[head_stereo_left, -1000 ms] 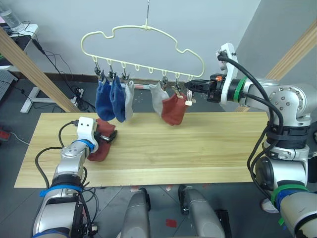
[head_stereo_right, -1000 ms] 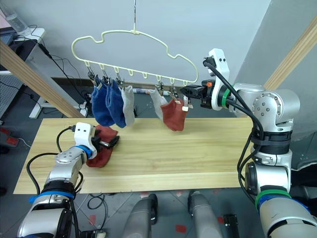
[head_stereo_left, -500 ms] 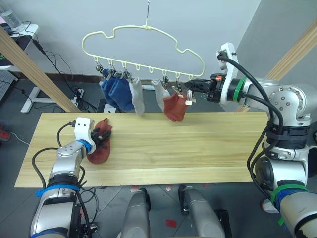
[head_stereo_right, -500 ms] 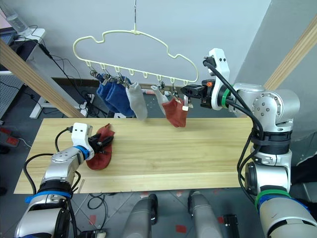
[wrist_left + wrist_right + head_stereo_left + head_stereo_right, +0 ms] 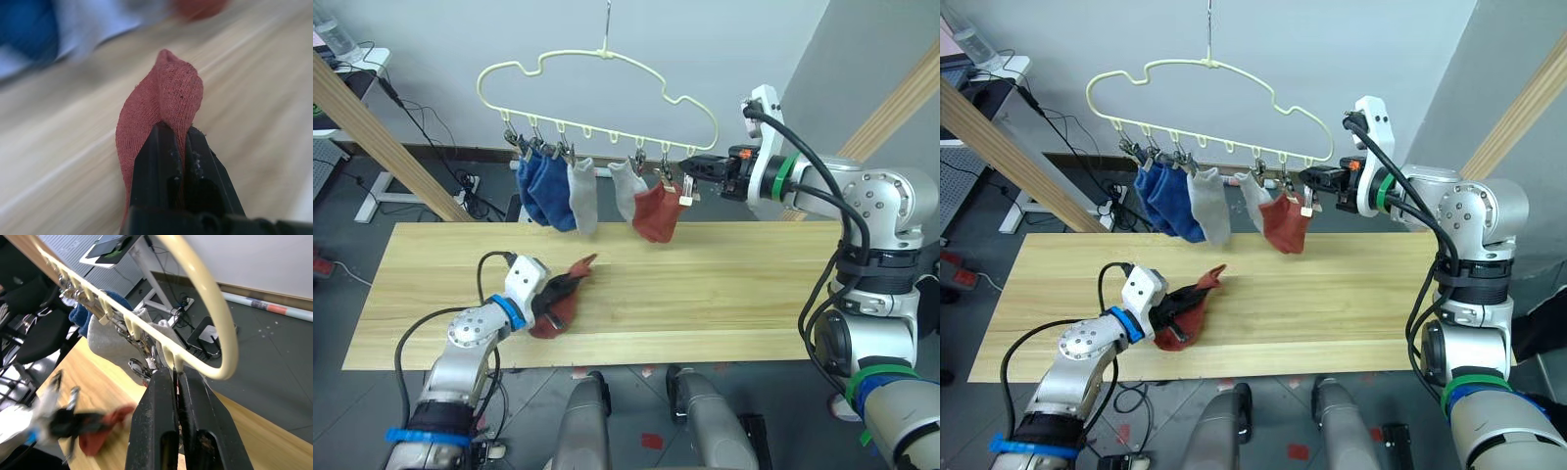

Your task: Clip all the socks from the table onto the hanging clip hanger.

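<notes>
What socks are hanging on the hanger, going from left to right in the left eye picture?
Two blue socks → grey sock → second grey sock → rust-red sock, all clipped to the clip hanger.

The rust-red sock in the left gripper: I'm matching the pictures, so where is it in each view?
Left eye: rust-red sock, lower left, on the table.
Right eye, same spot.
Left wrist, centre, pinched by the left gripper.
Right wrist, lower left.
Shared landmark: table.
</notes>
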Available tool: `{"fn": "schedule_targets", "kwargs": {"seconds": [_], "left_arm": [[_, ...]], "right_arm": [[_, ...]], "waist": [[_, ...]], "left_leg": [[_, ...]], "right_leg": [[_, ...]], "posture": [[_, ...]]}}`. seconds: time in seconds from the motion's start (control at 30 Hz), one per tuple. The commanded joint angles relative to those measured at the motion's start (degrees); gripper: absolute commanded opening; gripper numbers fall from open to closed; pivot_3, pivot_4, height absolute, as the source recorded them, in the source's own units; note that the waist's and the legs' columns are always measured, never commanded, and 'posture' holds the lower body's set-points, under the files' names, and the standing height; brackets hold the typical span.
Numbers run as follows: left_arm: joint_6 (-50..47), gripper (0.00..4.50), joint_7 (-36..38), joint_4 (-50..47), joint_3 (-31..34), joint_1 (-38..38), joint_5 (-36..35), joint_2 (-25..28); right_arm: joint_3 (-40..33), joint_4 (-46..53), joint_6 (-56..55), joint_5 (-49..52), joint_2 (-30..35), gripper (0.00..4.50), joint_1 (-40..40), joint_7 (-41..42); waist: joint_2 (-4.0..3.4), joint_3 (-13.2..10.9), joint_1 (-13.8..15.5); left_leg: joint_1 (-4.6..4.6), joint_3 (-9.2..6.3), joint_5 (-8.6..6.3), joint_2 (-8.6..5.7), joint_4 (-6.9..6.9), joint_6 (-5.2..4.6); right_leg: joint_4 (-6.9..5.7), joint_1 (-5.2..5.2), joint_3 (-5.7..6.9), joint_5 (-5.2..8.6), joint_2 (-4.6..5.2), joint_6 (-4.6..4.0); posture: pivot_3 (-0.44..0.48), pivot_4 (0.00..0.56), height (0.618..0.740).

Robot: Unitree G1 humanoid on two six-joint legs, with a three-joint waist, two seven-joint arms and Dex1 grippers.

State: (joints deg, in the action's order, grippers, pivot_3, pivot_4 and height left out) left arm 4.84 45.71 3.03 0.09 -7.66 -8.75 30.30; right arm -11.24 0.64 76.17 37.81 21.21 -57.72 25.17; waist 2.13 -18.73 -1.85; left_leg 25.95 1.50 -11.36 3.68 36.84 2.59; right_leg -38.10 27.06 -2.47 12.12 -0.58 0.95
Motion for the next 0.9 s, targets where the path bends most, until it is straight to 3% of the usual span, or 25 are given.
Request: {"fn": "schedule_targets", "kwargs": {"seconds": [0.03,0.3,0.53,0.9], "left_arm": [[6.9,0.02,1.3,-9.1,-2.2,-1.6,-0.6,-1.1],[11.3,0.02,-3.8,-8.1,-7.6,-9.9,5.1,-7.7],[15.6,0.02,-6.2,-3.7,-9.9,-11.5,9.5,-8.8],[19.2,0.02,-10.7,1.2,-9.9,-15.8,13.1,-10.6]], "right_arm": [[-3.3,-2.0,3.4,0.3,-0.6,0.00,-1.6,-3.1],[-11.8,-4.3,11.5,1.3,-5.7,0.00,-5.3,-8.8],[-19.0,-4.9,16.2,0.9,-10.1,0.00,-8.0,-13.5],[-19.7,-4.3,16.3,3.7,-11.3,0.00,-7.1,-17.2]], "waist": [[0.00,0.0,0.1],[-0.01,0.0,-0.2],[-0.01,0.0,-0.6],[-0.01,0.0,-0.8]], "left_leg": [[0.00,0.00,0.00,-0.01,0.02,0.00],[0.01,0.06,0.03,-0.04,0.06,-0.05],[0.03,0.03,0.03,-0.01,0.05,-0.06],[0.04,0.04,0.03,-0.03,0.05,-0.06]], "right_leg": [[-0.01,-0.01,0.00,0.00,0.00,0.01],[0.04,-0.03,-0.07,-0.09,-0.04,0.16],[0.03,-0.01,-0.05,-0.12,-0.06,0.11],[0.04,-0.01,-0.07,-0.11,-0.06,0.15]], "posture": [[-0.083,0.319,0.740],[-0.098,0.321,0.740],[-0.108,0.323,0.740],[-0.111,0.327,0.740]]}}
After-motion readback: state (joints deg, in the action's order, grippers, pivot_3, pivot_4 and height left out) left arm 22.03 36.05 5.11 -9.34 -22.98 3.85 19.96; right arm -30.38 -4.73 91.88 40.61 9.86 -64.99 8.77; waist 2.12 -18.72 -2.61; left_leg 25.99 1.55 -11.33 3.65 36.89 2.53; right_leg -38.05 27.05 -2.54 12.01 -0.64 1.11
